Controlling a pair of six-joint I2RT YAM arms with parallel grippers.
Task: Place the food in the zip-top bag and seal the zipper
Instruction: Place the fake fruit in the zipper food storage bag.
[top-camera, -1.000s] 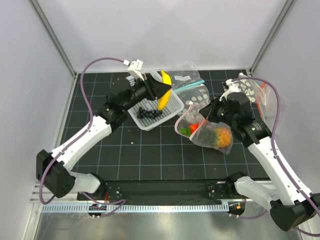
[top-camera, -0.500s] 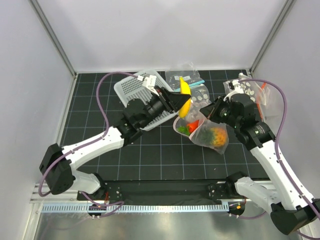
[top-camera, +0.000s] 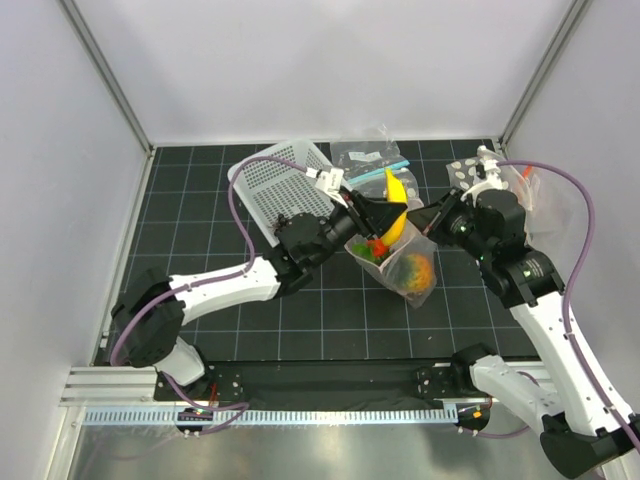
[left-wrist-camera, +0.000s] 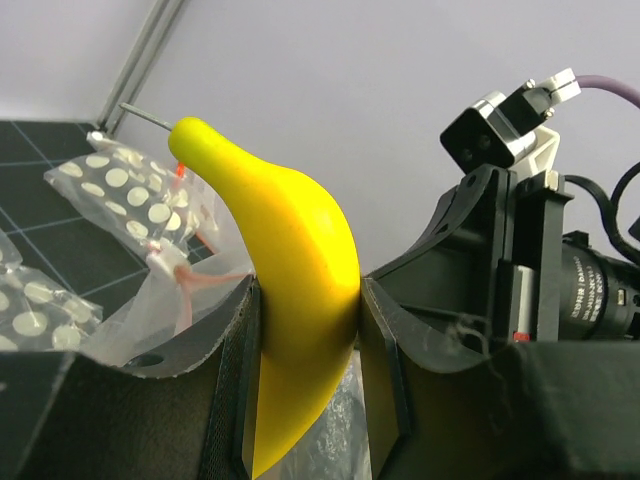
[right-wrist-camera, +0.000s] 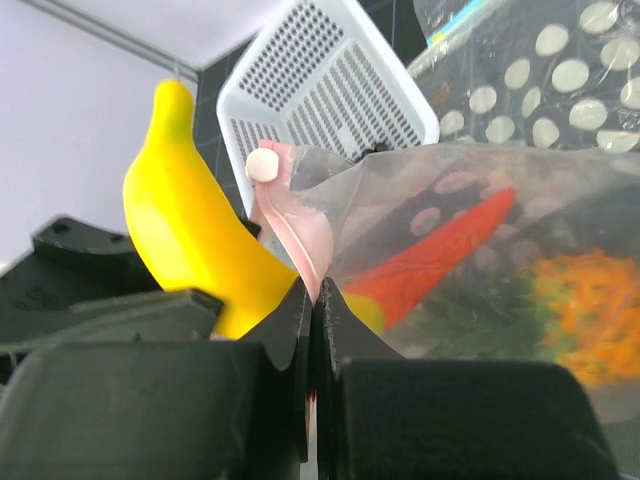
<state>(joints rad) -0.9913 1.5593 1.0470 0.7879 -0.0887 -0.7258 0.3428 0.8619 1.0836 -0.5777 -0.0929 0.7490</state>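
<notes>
My left gripper (top-camera: 385, 214) is shut on the yellow banana (top-camera: 396, 212) and holds it upright at the open mouth of the zip-top bag (top-camera: 405, 272). In the left wrist view the banana (left-wrist-camera: 290, 270) stands between the jaws of that gripper (left-wrist-camera: 305, 330). My right gripper (top-camera: 434, 222) is shut on the bag's pink zipper strip (right-wrist-camera: 300, 225) and holds the mouth up. The red pepper (right-wrist-camera: 440, 262) and the orange pineapple (right-wrist-camera: 590, 310) lie inside the bag. The grapes are not in view.
A white perforated basket (top-camera: 280, 185) stands flat at the back, left of the bag. A clear bag with a teal strip (top-camera: 375, 160) lies behind it. Another dotted bag with an orange strip (top-camera: 500, 180) lies at the back right.
My left arm carried the banana from over the basket rightward to the bag's mouth. The basket stayed where it was. The held bag moved slightly left.
</notes>
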